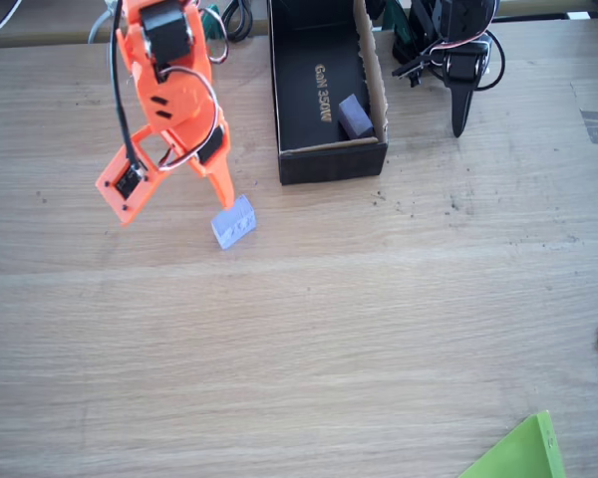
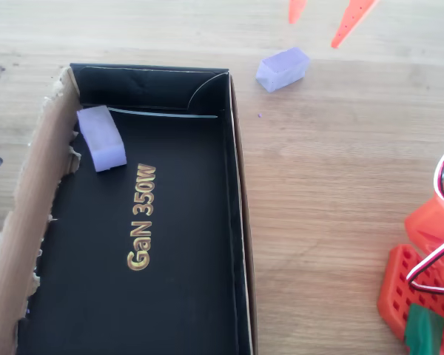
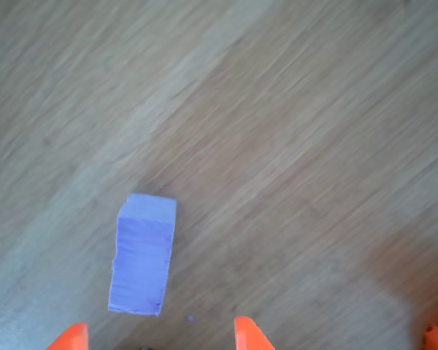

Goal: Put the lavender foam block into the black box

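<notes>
The lavender foam block [image 1: 233,222] lies on the wooden table, below and left of the black box [image 1: 331,161] in the fixed view. My orange gripper [image 1: 201,191] hovers just above and left of the block, open and holding nothing. In the wrist view the block [image 3: 142,266] lies lengthwise on the wood between my two orange fingertips [image 3: 250,334], nearer the left one. From overhead the block [image 2: 283,68] sits beyond the corner of the box [image 2: 237,222], with my gripper [image 2: 322,22] past it at the top edge.
A duller purple block [image 1: 355,116] [image 2: 101,137] lies inside the box by its torn brown cardboard wall [image 2: 41,185]. A green sheet corner [image 1: 523,453] pokes in at the fixed view's bottom right. My arm's orange base [image 2: 422,296] stands beside the box.
</notes>
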Controlling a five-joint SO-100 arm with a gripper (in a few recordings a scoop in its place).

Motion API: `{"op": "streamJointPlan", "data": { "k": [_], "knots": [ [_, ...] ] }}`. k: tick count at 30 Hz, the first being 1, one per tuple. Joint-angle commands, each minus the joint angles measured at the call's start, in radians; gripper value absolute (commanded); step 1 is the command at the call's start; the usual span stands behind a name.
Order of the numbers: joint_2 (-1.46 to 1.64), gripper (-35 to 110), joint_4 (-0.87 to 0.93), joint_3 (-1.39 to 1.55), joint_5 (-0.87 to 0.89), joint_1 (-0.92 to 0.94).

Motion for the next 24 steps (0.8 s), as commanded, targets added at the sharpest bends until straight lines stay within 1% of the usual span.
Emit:
{"op": "streamJointPlan", "data": {
  "k": [1, 12, 24],
  "knots": [
    [0.04, 27, 0.014, 0.012, 0.029, 0.003],
    [-0.034, 28, 0.014, -0.044, 0.067, -0.032],
    [-0.147, 27, 0.014, -0.144, 0.064, -0.043]
  ]
}}
